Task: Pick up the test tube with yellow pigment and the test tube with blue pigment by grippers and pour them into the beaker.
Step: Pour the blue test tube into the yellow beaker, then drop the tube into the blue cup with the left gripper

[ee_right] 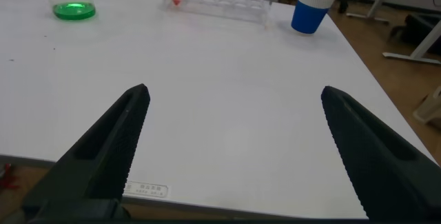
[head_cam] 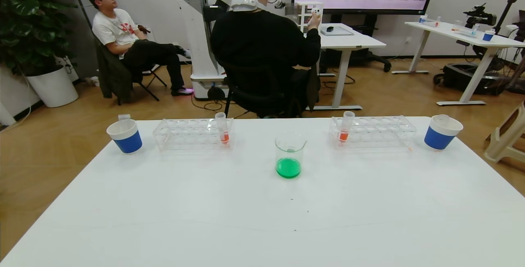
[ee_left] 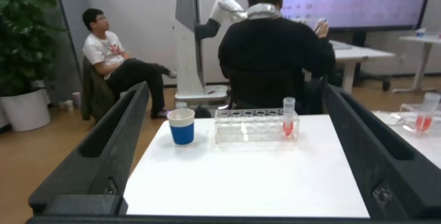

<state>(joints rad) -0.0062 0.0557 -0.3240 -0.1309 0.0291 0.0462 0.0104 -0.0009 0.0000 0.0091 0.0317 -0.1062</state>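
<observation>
The beaker (head_cam: pixel 289 152) stands at the table's middle with green liquid in its base; it also shows in the right wrist view (ee_right: pixel 72 0). No tube with yellow or blue liquid is in view. My left gripper (ee_left: pixel 236 93) is open and empty, low over the table's near left, facing the left rack (ee_left: pixel 255 125). My right gripper (ee_right: pixel 234 92) is open and empty over the table's near right edge. Neither gripper shows in the head view.
Two clear racks (head_cam: pixel 192 133) (head_cam: pixel 373 131) each hold one orange-red tube (head_cam: pixel 222 127) (head_cam: pixel 345 126). Blue-and-white paper cups (head_cam: pixel 125 135) (head_cam: pixel 441 132) stand at the far corners; a clear tube end sticks out of the left one. People sit beyond the table.
</observation>
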